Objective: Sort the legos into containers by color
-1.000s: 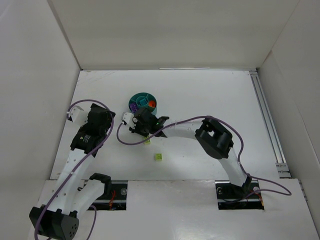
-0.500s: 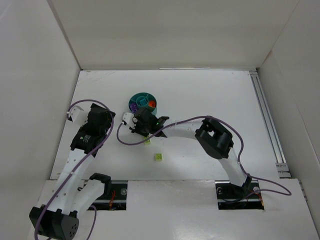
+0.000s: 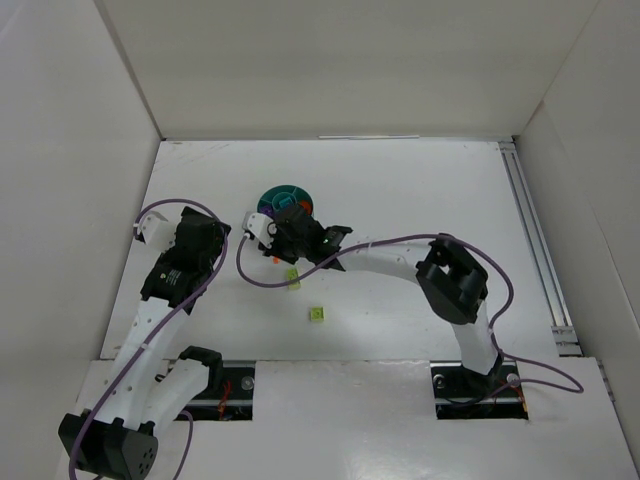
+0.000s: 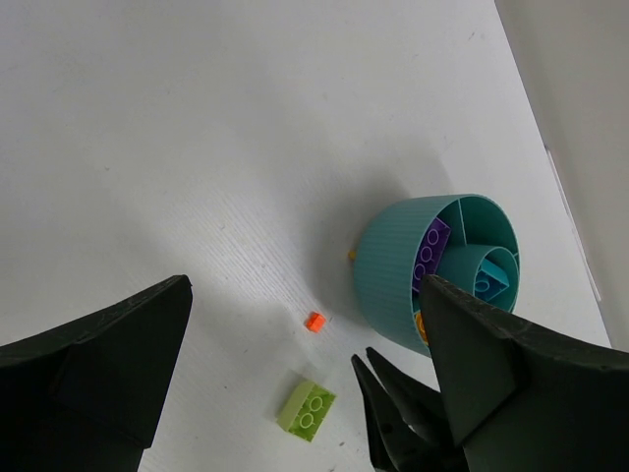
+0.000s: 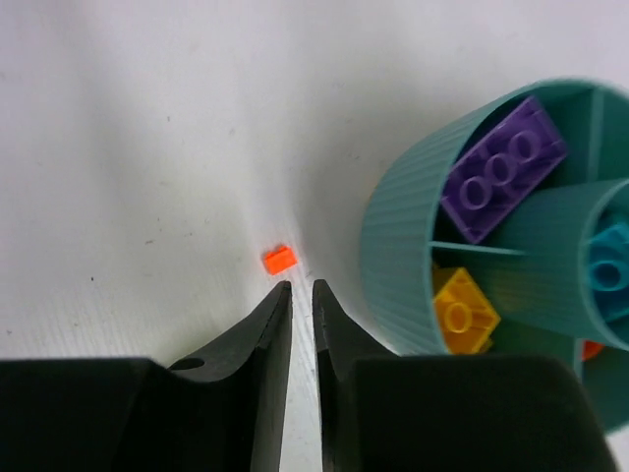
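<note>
Orange brick (image 5: 279,259) is lying on the desk (image 5: 118,118) just beyond the right fingers (image 5: 263,339), almost together and holding nothing; the dish (image 5: 393,246) is sitting to their right; left fingers (image 4: 108,364) are gaping wide.

White walls (image 3: 340,60) enclose table (image 3: 420,190) and metal rail (image 3: 535,245).

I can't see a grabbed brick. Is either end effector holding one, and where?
Nothing is held. The right end effector is nearly closed and empty beside the loose orange lego; the left end effector is open and empty.
</note>
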`<control>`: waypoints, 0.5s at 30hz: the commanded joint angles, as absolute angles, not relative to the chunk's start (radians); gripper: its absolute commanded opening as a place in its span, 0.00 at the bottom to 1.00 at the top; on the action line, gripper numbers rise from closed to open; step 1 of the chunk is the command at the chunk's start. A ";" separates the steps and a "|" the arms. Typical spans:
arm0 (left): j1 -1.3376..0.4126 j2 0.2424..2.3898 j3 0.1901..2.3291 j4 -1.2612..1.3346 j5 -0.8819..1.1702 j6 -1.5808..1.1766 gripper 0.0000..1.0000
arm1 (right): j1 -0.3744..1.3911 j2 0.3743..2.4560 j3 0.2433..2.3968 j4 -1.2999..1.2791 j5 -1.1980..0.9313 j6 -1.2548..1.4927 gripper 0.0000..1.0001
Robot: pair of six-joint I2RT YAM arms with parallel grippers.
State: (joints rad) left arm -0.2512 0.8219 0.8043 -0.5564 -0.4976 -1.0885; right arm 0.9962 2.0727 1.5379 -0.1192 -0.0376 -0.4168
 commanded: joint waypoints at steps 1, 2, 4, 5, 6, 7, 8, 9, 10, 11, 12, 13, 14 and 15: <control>-0.245 0.818 0.798 -0.526 -0.508 -1.075 1.00 | 1.003 2.002 1.537 -0.060 -0.052 -0.440 0.20; -0.245 0.818 0.798 -0.526 -0.508 -1.075 1.00 | 1.003 2.029 1.551 -0.060 -0.052 -0.440 0.23; -0.245 0.827 0.798 -0.526 -0.508 -1.075 1.00 | 1.003 2.057 1.562 -0.060 -0.064 -0.440 0.28; -0.245 0.827 0.798 -0.526 -0.508 -1.075 1.00 | 1.003 2.086 1.577 -0.060 -0.064 -0.440 0.30; -0.245 0.827 0.798 -0.526 -0.508 -1.075 1.00 | 1.003 2.100 1.592 -0.060 -0.074 -0.430 0.32; -0.245 0.827 0.798 -0.526 -0.508 -1.075 1.00 | 1.003 2.112 1.592 -0.060 -0.074 -0.430 0.36; -0.245 0.827 0.798 -0.526 -0.508 -1.075 1.00 | 1.003 2.124 1.604 -0.060 -0.074 -0.430 0.36; -0.245 0.827 0.798 -0.526 -0.508 -1.075 1.00 | 1.003 2.144 1.605 -0.060 -0.074 -0.430 0.36; -0.245 0.827 0.798 -0.526 -0.508 -1.075 1.00 | 1.003 2.154 1.617 -0.060 -0.074 -0.430 0.39; -0.245 0.827 0.798 -0.526 -0.508 -1.075 1.00 | 1.003 2.167 1.626 -0.069 -0.074 -0.430 0.40; -0.245 0.827 0.798 -0.526 -0.508 -1.075 1.00 | 1.003 2.168 1.626 -0.069 -0.065 -0.430 0.40; -0.245 0.827 0.798 -0.526 -0.508 -1.075 1.00 | 1.003 2.181 1.635 -0.069 -0.064 -0.430 0.42; -0.245 0.827 0.798 -0.526 -0.508 -1.075 1.00 | 1.003 2.181 1.635 -0.069 -0.064 -0.430 0.43; -0.245 0.827 0.798 -0.526 -0.508 -1.075 1.00 | 1.003 2.193 1.646 -0.078 -0.064 -0.430 0.43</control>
